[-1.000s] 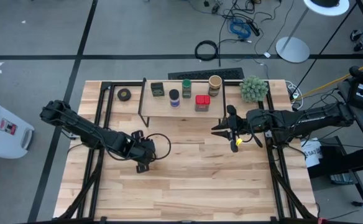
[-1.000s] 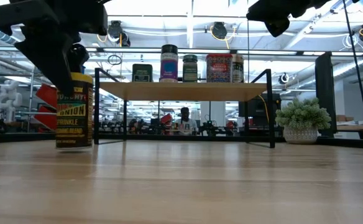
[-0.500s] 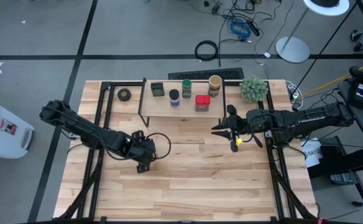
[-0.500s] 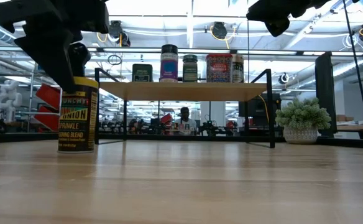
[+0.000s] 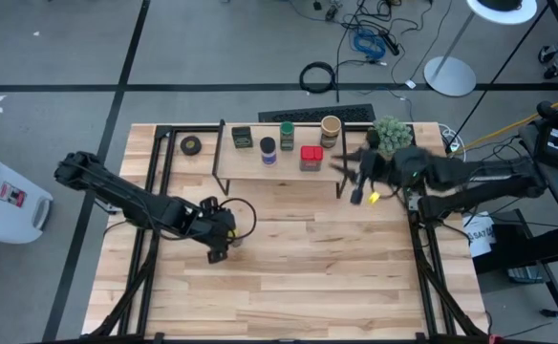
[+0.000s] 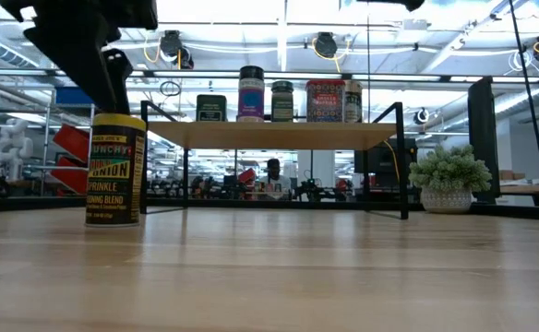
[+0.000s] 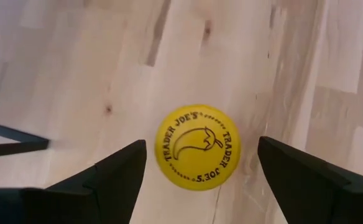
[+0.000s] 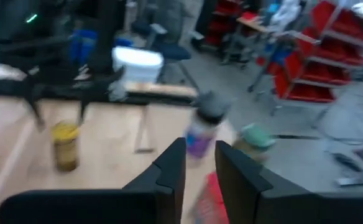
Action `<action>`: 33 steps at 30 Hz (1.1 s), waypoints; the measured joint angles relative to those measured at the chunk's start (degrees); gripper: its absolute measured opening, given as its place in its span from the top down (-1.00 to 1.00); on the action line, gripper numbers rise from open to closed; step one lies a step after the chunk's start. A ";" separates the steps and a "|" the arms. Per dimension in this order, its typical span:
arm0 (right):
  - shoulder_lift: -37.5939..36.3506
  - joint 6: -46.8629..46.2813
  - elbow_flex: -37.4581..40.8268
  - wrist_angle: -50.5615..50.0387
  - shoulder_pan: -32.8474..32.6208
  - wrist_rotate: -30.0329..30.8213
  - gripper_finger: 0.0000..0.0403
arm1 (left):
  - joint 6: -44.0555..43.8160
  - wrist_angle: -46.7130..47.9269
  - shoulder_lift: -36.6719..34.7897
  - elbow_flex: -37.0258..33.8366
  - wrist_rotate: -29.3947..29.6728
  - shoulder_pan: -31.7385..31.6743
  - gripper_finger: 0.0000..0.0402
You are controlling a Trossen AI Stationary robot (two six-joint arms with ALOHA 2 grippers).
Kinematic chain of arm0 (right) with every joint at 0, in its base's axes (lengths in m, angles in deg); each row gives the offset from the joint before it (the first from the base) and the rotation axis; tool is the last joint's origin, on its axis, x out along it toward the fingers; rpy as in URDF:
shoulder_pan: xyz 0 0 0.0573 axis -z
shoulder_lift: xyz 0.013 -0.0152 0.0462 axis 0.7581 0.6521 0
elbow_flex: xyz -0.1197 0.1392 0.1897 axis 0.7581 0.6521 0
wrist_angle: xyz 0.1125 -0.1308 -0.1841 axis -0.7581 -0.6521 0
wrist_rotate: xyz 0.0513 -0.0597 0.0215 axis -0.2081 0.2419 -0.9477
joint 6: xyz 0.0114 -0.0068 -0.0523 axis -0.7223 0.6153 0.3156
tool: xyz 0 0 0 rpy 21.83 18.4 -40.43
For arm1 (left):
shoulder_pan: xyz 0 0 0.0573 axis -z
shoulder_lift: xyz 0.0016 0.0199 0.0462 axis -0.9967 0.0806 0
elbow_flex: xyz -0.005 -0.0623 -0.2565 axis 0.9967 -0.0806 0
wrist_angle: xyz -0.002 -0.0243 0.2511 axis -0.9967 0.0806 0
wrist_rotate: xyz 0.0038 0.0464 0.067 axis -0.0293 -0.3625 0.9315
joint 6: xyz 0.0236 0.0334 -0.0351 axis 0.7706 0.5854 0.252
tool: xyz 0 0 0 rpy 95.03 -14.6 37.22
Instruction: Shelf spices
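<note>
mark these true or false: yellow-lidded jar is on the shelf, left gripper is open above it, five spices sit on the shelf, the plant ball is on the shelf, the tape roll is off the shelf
1. The yellow-lidded jar is on the shelf. False: it stands upright on the table.
2. The left gripper is open above the jar. True.
3. Five spices sit on the shelf. True.
4. The plant ball is on the shelf. False: it sits on the table beside the shelf.
5. The tape roll lies off the shelf. True.

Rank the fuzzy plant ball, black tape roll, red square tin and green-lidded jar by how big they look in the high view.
Largest to smallest, as seen from above:
1. fuzzy plant ball
2. red square tin
3. black tape roll, close to the tin, so that pair is unsure
4. green-lidded jar, showing mostly its lid
</note>
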 joint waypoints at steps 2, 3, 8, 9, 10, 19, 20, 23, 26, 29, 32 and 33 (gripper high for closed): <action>0.70 1.60 -5.07 -4.92 3.05 -0.31 0.39 | 0.02 -0.04 -1.11 0.02 1.98 0.00 -0.59; 1.29 2.38 -7.72 -7.79 4.91 -1.45 0.31 | 0.02 -0.07 -1.82 0.02 2.96 0.00 -0.59; 5.88 5.06 -21.13 -18.25 15.58 -14.43 -0.13 | 0.88 -0.90 -5.47 0.02 8.61 0.00 -0.59; 7.13 5.99 -23.46 -20.08 17.59 -16.10 -0.20 | 1.59 -1.24 -6.28 0.02 9.90 0.00 -0.59; 8.42 6.91 -25.57 -21.75 19.57 -17.53 -0.26 | 1.90 -1.81 -7.02 0.02 11.41 0.00 -0.59; 20.92 11.41 -35.06 -35.03 35.38 -32.68 -0.47 | 4.86 -8.99 -11.30 0.02 16.96 0.00 -0.59; 22.28 11.82 -35.28 -35.71 36.64 -32.94 -0.48 | 5.58 -10.17 -11.43 0.02 16.98 0.00 -0.59; 25.31 13.08 -35.43 -37.07 39.54 -34.23 -0.49 | 7.57 -13.95 -11.56 0.03 17.08 0.00 -0.59; 27.31 13.50 -35.49 -38.93 41.45 -37.48 -0.49 | 9.12 -15.98 -11.54 0.04 17.09 0.00 -0.59; 28.50 14.49 -35.49 -41.46 42.01 -37.62 -0.49 | 9.40 -16.40 -11.54 0.04 17.24 0.00 -0.59; 29.27 15.02 -35.56 -42.71 42.26 -37.68 -0.49 | 9.41 -16.34 -11.50 0.04 18.51 0.00 -0.59; 29.53 15.07 -35.56 -43.19 42.26 -37.69 -0.49 | 9.40 -16.36 -11.50 0.04 18.86 0.00 -0.59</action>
